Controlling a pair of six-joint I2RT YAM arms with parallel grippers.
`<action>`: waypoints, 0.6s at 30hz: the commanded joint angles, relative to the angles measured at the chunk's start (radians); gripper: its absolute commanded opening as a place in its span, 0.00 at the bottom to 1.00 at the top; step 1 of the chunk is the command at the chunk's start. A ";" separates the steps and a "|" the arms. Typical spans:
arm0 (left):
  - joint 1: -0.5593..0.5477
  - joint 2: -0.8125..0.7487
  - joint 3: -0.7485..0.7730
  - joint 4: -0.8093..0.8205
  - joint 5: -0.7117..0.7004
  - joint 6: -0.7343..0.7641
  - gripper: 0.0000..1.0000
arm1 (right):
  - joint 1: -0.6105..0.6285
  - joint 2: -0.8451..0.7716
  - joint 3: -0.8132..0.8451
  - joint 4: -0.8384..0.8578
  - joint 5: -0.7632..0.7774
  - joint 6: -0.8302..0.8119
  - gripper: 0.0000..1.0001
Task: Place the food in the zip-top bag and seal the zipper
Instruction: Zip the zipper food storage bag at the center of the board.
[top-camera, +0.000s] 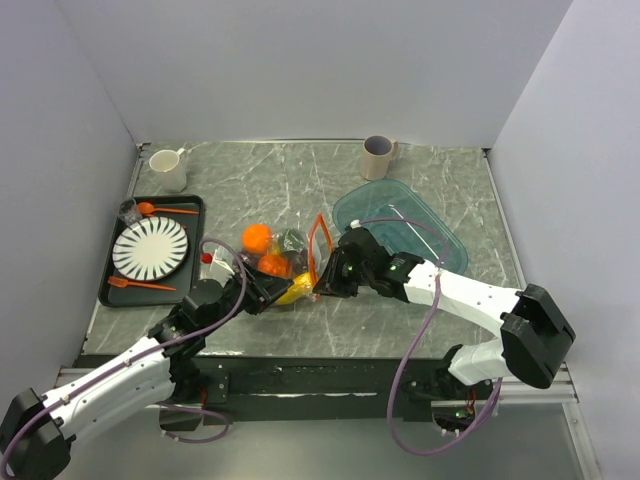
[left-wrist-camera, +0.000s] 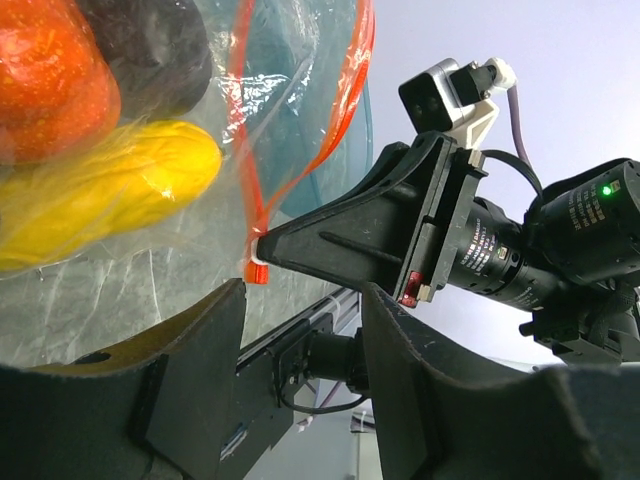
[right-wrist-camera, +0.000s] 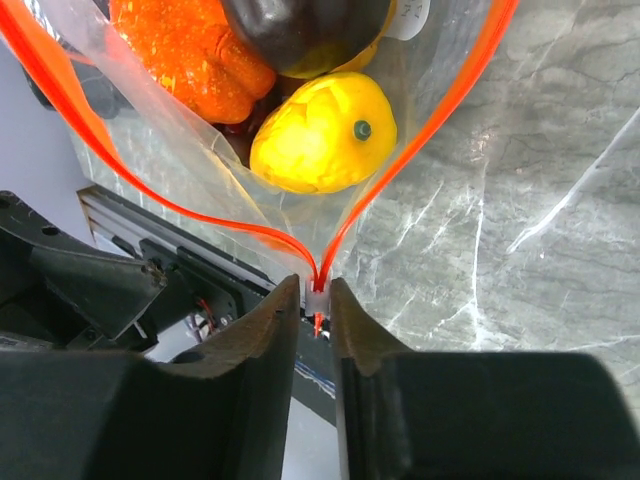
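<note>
Clearly, the right claw (right-wrist-camera: 315, 290) is pinched narrow on the slider tab (right-wrist-camera: 317, 298) at the near end of the zipper (right-wrist-camera: 440, 110). From that tab the two orange-red strips spread in a wide V, so the mouth of the zip-top bag (right-wrist-camera: 150, 170) stands open.

The bag lies on the marble-patterned bench (top-camera: 440, 180) about mid-way across, between the two arms and just beside the teal bowl (top-camera: 425, 225). Seen through the clear plastic in the right wrist view are a yellow lemon (right-wrist-camera: 320, 135), a ridged orange fruit (right-wrist-camera: 190, 45) and a dark plum (right-wrist-camera: 300, 25). A rounder orange (top-camera: 257, 238) sits at the bag's far-left end; from above it seems to be under the plastic, though that is hard to tell.

The left claw (left-wrist-camera: 303, 295) is at the bag's near-left edge with its jaws apart at a middling width, and nothing shows in the gap between them.

A small white tag (right-wrist-camera: 410, 15) at the top of the right wrist view carries marks too small to read. A green light (left-wrist-camera: 603, 190) glows on the right arm's wrist.

At the left of the bench a black tray (top-camera: 195, 215) holds a striped plate (top-camera: 150, 247), an orange spoon (top-camera: 165, 209) and an orange fork (top-camera: 140, 284). A white mug (top-camera: 168, 170) and a grey mug (top-camera: 378, 157) stand along the far edge.
</note>
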 joint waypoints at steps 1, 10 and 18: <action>-0.003 -0.005 0.032 0.061 0.023 0.025 0.54 | -0.008 0.003 0.030 0.020 -0.008 -0.020 0.20; -0.005 0.027 0.010 0.133 0.098 0.028 0.55 | -0.014 -0.038 0.016 0.046 -0.004 0.044 0.00; -0.011 0.055 -0.008 0.202 0.135 0.034 0.59 | -0.058 -0.123 -0.050 0.196 -0.082 0.155 0.00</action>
